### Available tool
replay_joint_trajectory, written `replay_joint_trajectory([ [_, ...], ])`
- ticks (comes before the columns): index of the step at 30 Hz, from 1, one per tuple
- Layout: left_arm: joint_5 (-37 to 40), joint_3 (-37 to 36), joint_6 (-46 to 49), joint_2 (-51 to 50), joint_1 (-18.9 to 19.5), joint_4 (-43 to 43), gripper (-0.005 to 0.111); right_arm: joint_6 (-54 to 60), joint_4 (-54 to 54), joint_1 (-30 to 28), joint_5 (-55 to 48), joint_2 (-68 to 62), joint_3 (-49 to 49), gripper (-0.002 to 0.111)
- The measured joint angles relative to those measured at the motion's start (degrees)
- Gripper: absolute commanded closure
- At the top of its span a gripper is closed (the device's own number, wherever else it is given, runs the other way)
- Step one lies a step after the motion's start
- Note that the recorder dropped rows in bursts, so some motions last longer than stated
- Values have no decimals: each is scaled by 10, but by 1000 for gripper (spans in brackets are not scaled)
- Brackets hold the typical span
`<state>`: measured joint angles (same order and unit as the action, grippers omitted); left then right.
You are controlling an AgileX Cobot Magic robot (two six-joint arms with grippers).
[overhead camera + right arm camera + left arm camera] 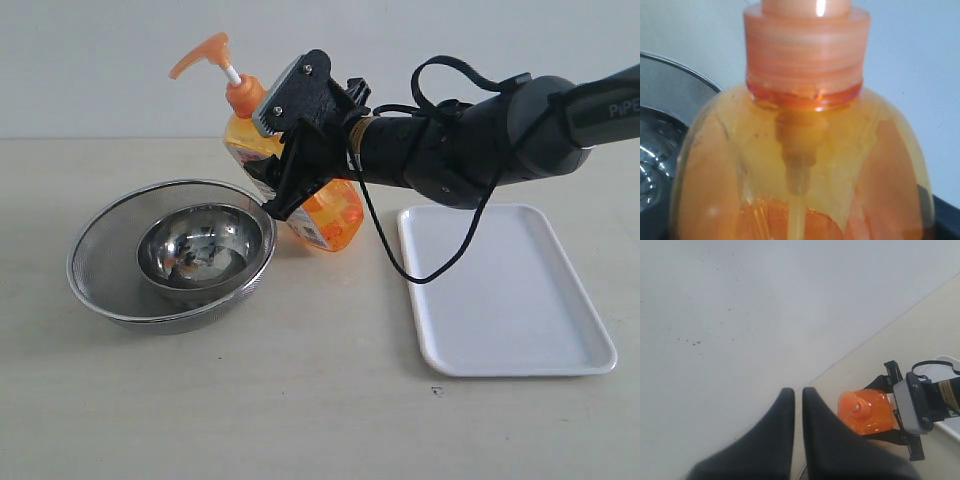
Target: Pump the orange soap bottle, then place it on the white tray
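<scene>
Gripping the orange soap bottle [335,215] by its shoulder, the right hand [284,150] stands wide, clamped across it. The bottle tilts between mesh strainer [100,250] and white tray [510,290], probably still resting on the table. It looks slick and sloshy, so hold the flat sides.

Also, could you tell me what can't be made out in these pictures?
Exterior view: the right gripper hides most of the label on the orange soap bottle; the left gripper is outside it.
Right wrist view: the bottle fills the frame, its pump head is cut off by the edge.
Left wrist view: the edge cuts off the white tray.
</scene>
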<state>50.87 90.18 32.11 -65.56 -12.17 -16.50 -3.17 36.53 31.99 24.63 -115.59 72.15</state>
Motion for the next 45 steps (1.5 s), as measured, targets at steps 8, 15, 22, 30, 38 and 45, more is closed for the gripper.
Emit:
replay_joint_trajectory([
  [8,30,0,-15,43,0,3,102,0,0,0,1,0,0,108],
  [15,69,0,-31,68,0,6,102,0,-35,0,7,-1,-1,108],
  [22,86,-26,-35,99,0,19,102,0,-50,0,8,-1,-2,108],
  [30,81,-67,-50,137,0,24,102,0,-54,0,0,11,-2,108],
  [38,72,-114,-70,173,0,26,102,-3,-60,0,-8,13,-2,108],
  [45,60,-146,-85,195,0,26,102,2,-98,0,-9,13,-2,108],
])
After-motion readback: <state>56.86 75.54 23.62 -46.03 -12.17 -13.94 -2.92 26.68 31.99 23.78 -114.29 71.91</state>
